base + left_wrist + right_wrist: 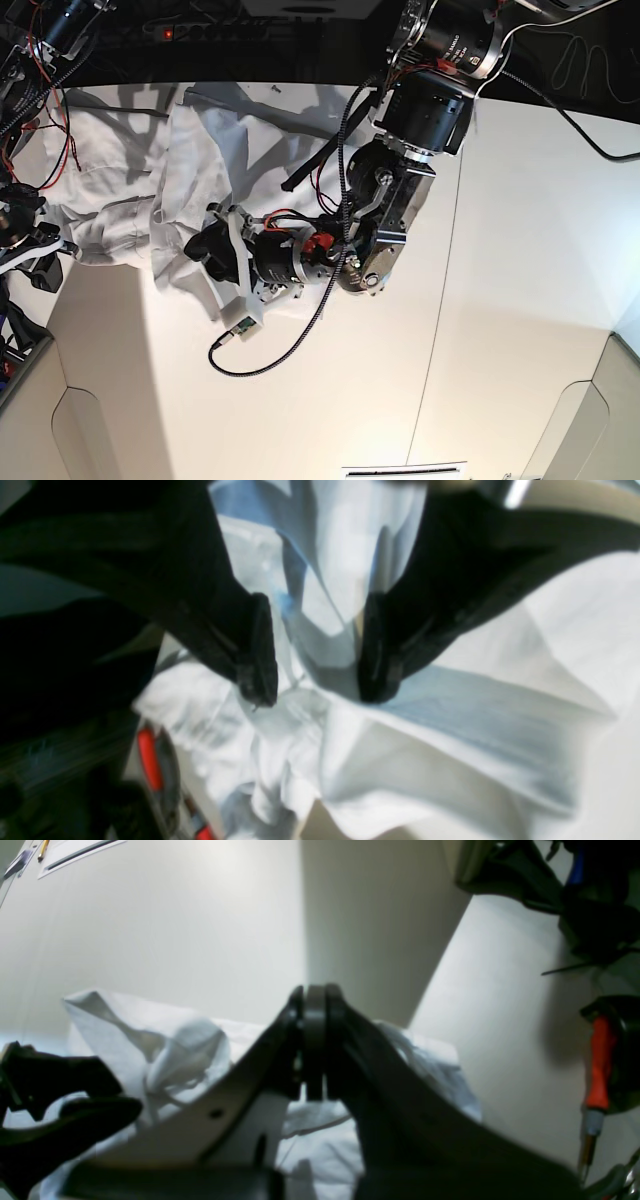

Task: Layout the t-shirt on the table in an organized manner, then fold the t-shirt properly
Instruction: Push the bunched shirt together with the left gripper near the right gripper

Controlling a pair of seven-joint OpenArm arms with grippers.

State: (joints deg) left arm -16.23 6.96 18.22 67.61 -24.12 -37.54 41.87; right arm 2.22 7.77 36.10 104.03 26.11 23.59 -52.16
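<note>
I'd bring my left gripper (315, 685) down squarely over one clean edge of the thin, wrinkled white cloth t-shirt (185, 170) rather than a bunched fold, so the spread comes out flat. Its black jaws stand apart, cloth between and just below them, nothing pinched. The shirt lies crumpled at the far left of the wide matte white worktop (500, 330). My right gripper (314, 1040) is pressed together, empty, near the shirt's edge.

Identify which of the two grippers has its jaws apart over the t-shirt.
The left gripper: its black fingers stand spread with t-shirt fabric showing between them. The right gripper has its fingers pressed flat together, with nothing visible between them.
</note>
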